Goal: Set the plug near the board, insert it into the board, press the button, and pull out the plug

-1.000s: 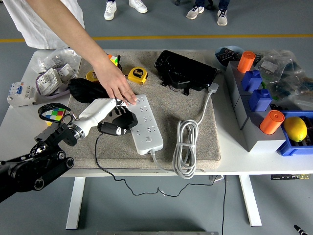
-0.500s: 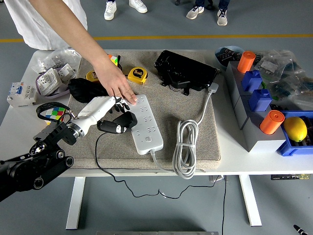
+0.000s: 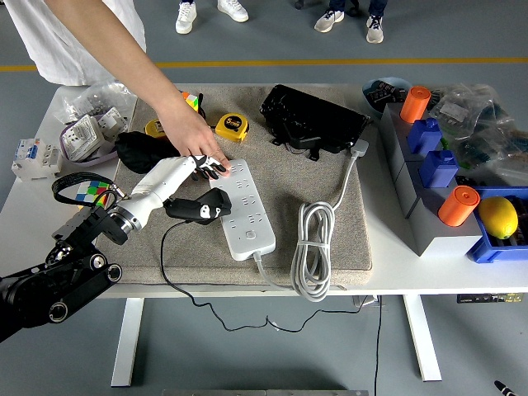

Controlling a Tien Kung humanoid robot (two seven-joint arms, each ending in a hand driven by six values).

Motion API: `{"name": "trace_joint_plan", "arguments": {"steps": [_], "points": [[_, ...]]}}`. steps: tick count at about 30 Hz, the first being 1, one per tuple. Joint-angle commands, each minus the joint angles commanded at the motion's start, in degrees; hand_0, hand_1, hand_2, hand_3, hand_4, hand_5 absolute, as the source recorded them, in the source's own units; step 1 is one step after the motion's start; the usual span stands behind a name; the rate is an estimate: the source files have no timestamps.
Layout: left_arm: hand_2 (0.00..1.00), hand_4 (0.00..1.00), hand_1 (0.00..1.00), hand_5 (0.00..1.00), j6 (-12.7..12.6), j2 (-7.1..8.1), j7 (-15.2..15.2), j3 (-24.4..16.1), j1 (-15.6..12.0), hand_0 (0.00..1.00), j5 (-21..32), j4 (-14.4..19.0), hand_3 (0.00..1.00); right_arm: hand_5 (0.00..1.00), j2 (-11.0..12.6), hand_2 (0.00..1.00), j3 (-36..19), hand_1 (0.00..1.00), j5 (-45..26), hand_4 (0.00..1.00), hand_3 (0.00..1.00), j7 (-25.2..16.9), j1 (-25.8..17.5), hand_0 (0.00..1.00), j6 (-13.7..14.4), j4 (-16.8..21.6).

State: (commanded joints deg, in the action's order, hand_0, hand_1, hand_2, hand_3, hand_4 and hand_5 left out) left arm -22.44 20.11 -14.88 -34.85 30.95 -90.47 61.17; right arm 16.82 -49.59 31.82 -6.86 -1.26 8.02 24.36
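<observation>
left hand (image 3: 186, 172) reaches in over the grey mat (image 3: 330, 239), black fingertips (image 3: 212, 172) at the far-left corner of the white power strip (image 3: 245, 206), right under the person's hand (image 3: 198, 144), which presses down on that same end of the strip. the black plug (image 3: 198, 209) is against the robot hand's palm, at the thumb side, touching or v. close to the strip's left edge, not in a socket. can't tell how far the fingers are curled; they overlap the person's fingers. the hand appears to hold the plug.

handling, as a guess: plug is small, light, rigid plastic, smooth so prob. a bit slippery; its thin black cable (image 3: 169, 272) trails toward the near table edge and will drag or twist it. best grip looks like across the body's sides, prongs left clear. strip is light and would slide w/o being held down.

hidden: prongs and which way they face not visible; right arm out of frame.
</observation>
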Motion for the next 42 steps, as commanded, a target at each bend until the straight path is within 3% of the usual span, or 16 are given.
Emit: {"name": "trace_joint_plan", "arguments": {"steps": [1,6,7,12,13,15,18,19,24,25,42], "points": [[0.669,0.998,0.642,0.648,-0.06,0.22,-0.05,-0.31,-0.37,0.514,0.01,0.93,0.714,0.468,0.01,0.656,0.03,0.637,0.01,0.998,0.555,0.0,-0.04,0.612,0.0,-0.03],[0.669,0.998,0.642,0.648,0.26,1.52,1.04,-2.25,-2.59,0.514,-0.78,7.27,0.714,0.468,0.0,0.656,-0.1,0.637,0.1,0.998,0.555,-0.02,-0.22,0.612,0.0,-0.05],[0.678,0.917,0.637,0.42,0.58,1.75,2.0,-2.69,-3.1,0.522,-1.44,8.66,0.712,0.468,-0.01,0.656,-0.09,0.637,0.12,0.998,0.555,-0.01,-0.23,0.612,0.01,-0.05],[0.678,0.917,0.637,0.42,2.17,2.8,6.24,-4.6,-5.84,0.522,-4.01,14.78,0.712,0.468,-0.08,0.656,-0.14,0.637,0.23,0.998,0.555,-0.02,-0.11,0.612,0.02,0.01],[0.62,0.748,0.623,0.221,2.08,3.08,6.43,-4.96,-6.52,0.569,-4.37,15.86,0.614,0.468,-0.12,0.656,-0.28,0.636,0.21,0.998,0.555,-0.05,-0.14,0.613,0.03,0.01],[0.62,0.748,0.623,0.221,2.03,3.37,7.1,-5.3,-7.26,0.569,-4.88,16.95,0.614,0.468,-0.15,0.656,-0.42,0.636,0.23,0.998,0.555,-0.07,-0.19,0.613,0.04,0.0],[0.62,0.748,0.623,0.221,2.34,3.46,8.21,-5.16,-7.93,0.569,-5.75,16.8,0.614,0.468,-0.19,0.656,-0.52,0.636,0.24,0.998,0.555,-0.09,-0.33,0.613,0.01,-0.11],[0.662,0.753,0.71,0.249,2.41,3.4,8.26,-5.06,-8.0,0.675,-5.7,16.32,0.62,0.467,-0.19,0.656,-0.56,0.636,0.23,0.998,0.555,-0.12,-0.35,0.613,0.01,-0.12],[0.662,0.753,0.71,0.249,2.55,3.14,8.25,-4.86,-8.36,0.675,-6.83,13.45,0.62,0.467,-0.24,0.656,-0.57,0.636,0.2,0.998,0.555,-0.26,-0.26,0.613,-0.03,-0.04],[0.717,0.751,0.744,0.271,2.42,3.14,8.11,-4.83,-8.48,0.711,-7.06,12.86,0.622,0.467,-0.25,0.656,-0.58,0.636,0.2,0.998,0.555,-0.29,-0.23,0.613,-0.04,-0.03],[0.727,0.757,0.743,0.305,1.51,2.99,8.45,-4.47,-9.07,0.706,-9.81,10.71,0.629,0.467,-0.38,0.655,-0.78,0.636,0.07,0.998,0.555,-0.57,-0.33,0.613,-0.08,-0.05]]}}
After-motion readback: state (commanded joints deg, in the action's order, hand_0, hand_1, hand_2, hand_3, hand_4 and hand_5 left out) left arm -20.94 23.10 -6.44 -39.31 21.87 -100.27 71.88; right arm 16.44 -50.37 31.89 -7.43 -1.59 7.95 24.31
